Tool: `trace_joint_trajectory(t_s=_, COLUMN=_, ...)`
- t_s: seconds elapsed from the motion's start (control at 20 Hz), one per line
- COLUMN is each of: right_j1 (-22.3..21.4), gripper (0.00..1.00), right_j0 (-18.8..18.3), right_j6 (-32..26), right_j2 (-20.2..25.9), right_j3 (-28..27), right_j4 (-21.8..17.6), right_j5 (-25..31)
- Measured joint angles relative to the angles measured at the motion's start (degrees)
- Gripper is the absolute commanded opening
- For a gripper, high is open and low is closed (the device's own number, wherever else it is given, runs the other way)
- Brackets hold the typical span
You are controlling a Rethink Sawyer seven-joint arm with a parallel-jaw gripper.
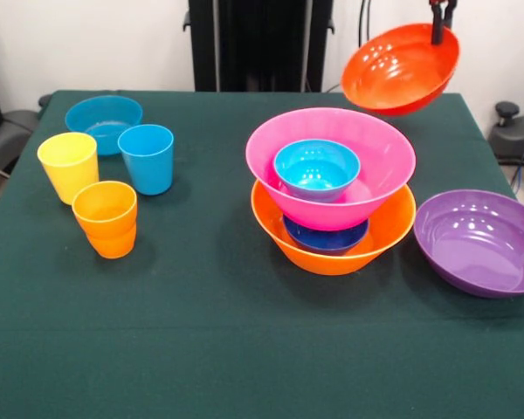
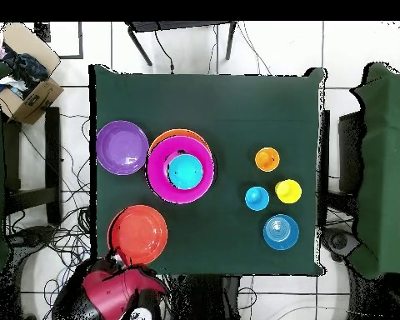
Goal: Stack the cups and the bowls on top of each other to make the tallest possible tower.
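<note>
My gripper (image 1: 438,19) is shut on the far rim of the wide red-orange bowl (image 1: 402,68) and holds it tilted in the air above the table's far right corner; the bowl also shows in the overhead view (image 2: 138,234). The tower stands mid-table: the large orange bowl (image 1: 332,249) at the base, the small dark blue bowl (image 1: 325,237) in it, the large pink bowl (image 1: 332,153) on that, and the small teal bowl (image 1: 316,168) inside the pink one. The purple bowl (image 1: 480,242) sits to its right. The yellow cup (image 1: 68,166), light blue cup (image 1: 146,157), orange cup (image 1: 106,218) and shallow light blue bowl (image 1: 103,122) stand at the left.
The robot's black pedestal (image 1: 258,44) stands behind the table's far edge. In the overhead view the red arm (image 2: 112,287) is at the bottom left, and a cardboard box (image 2: 28,83) lies off the table at the top left. The green cloth (image 1: 201,332) covers the table.
</note>
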Motion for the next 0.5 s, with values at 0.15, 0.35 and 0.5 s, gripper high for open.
trace_joint_trajectory(t_s=0.15, right_j1=-3.29, gripper=0.00, right_j0=0.72, right_j6=0.14, right_j2=-0.78, right_j3=0.02, right_j4=0.31, right_j5=3.26)
trace_joint_trajectory(t_s=0.35, right_j1=-6.30, gripper=0.00, right_j0=1.49, right_j6=0.14, right_j2=-1.93, right_j3=0.04, right_j4=0.52, right_j5=6.39)
trace_joint_trajectory(t_s=0.5, right_j1=-9.28, gripper=0.00, right_j0=2.45, right_j6=0.27, right_j2=-2.88, right_j3=0.07, right_j4=0.51, right_j5=9.23)
